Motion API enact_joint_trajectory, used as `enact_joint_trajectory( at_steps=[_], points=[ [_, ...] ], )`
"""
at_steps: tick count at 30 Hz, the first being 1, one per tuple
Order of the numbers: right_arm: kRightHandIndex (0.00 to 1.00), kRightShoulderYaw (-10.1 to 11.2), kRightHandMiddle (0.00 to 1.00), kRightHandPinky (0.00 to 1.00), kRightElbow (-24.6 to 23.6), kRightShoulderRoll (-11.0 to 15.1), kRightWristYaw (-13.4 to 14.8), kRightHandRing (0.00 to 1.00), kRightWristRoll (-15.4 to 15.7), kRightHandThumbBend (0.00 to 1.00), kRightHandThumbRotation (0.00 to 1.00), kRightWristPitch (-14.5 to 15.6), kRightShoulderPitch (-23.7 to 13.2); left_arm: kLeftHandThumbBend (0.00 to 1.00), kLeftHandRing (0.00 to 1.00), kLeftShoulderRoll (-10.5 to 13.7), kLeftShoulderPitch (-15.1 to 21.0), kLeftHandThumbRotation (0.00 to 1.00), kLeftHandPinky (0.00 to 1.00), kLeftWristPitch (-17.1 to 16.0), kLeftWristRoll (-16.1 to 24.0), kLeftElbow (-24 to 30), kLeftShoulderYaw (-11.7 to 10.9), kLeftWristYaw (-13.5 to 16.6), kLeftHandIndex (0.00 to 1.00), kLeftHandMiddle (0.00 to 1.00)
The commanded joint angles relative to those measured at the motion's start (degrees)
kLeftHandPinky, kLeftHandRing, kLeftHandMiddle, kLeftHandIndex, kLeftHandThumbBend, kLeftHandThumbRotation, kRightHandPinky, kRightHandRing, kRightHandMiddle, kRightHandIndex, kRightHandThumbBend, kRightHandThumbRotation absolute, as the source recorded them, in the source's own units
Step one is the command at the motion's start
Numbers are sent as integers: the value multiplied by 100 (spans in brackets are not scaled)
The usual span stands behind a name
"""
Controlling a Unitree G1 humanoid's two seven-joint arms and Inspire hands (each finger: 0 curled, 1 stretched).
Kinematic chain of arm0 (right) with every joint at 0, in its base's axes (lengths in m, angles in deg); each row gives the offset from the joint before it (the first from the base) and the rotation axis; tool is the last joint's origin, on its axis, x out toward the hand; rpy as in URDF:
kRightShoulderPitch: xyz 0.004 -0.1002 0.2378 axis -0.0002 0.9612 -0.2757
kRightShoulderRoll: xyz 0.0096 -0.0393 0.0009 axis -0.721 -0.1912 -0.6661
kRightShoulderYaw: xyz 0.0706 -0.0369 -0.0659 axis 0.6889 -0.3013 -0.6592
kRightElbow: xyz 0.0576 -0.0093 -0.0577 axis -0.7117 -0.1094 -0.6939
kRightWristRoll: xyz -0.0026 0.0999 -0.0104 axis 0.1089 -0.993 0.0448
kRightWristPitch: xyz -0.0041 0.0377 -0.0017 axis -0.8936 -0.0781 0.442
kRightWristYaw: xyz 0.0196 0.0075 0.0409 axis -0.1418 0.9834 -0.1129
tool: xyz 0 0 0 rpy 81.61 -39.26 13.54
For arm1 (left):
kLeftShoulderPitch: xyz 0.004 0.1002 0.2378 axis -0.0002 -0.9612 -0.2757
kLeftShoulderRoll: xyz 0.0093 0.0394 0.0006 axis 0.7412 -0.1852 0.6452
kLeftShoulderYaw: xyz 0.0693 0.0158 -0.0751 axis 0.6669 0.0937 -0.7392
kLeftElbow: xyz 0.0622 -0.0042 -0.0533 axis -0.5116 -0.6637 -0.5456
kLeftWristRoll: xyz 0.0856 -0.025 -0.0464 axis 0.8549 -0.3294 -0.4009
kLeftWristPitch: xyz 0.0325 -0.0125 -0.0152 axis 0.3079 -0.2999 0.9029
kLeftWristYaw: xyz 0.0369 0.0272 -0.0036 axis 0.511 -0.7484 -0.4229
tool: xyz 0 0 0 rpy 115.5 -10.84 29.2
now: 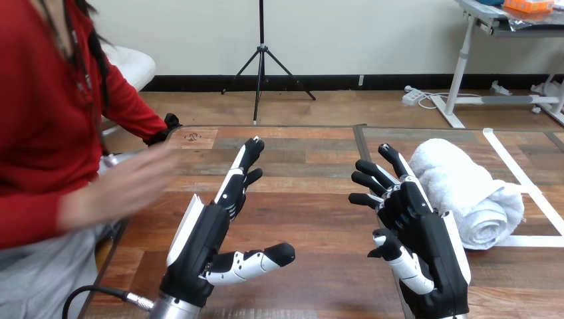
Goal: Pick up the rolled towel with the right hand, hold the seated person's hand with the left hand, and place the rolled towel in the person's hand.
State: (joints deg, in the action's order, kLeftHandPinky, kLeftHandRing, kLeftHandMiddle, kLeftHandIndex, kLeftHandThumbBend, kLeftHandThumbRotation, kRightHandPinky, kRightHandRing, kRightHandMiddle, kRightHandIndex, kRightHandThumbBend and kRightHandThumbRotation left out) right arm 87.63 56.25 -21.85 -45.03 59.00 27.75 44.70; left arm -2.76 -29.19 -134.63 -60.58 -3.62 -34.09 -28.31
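The wooden table (312, 266) is being used as the work surface, and its middle is being left bare between the two arms. At the view's left, the person's hand (133, 179) is being moved above the table's left edge, apart from both robot hands. It is judged to be only passing there, not offered to the left hand.

The rolled towel (465, 189) is being rested on its side on the table at the right, beside a strip of white tape (509, 154) that is presumably marking its starting spot. No container is being used: the towel is being borne by the tabletop alone.

The right hand (425, 232) is being held just left of the towel, with fingers spread and nearly straight and nothing being gripped. Whether it is touching the towel cannot be told. The left hand (203, 239) is being held over the table's left half, with fingers extended forward, thumb stuck out sideways and nothing being grasped. The towel pickup is judged as not yet done.
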Motion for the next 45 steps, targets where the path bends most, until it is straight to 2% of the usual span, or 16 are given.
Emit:
enact_joint_trajectory(
  at_steps=[1,28,45],
  points=[
    [94,-29,85,73,-330,-11,13,84,-49,100,68,-34,-160,100,100,13,126,60,94,-55,-46,211,-72,22,100,100],
    [94,-43,86,74,-432,3,-6,84,-77,100,67,29,-65,100,100,17,109,63,93,-149,157,202,-93,141,100,100],
    [94,-42,86,75,-505,6,-16,84,-91,100,65,80,-38,100,100,12,90,63,92,-77,174,240,-76,193,100,100]
  ],
)
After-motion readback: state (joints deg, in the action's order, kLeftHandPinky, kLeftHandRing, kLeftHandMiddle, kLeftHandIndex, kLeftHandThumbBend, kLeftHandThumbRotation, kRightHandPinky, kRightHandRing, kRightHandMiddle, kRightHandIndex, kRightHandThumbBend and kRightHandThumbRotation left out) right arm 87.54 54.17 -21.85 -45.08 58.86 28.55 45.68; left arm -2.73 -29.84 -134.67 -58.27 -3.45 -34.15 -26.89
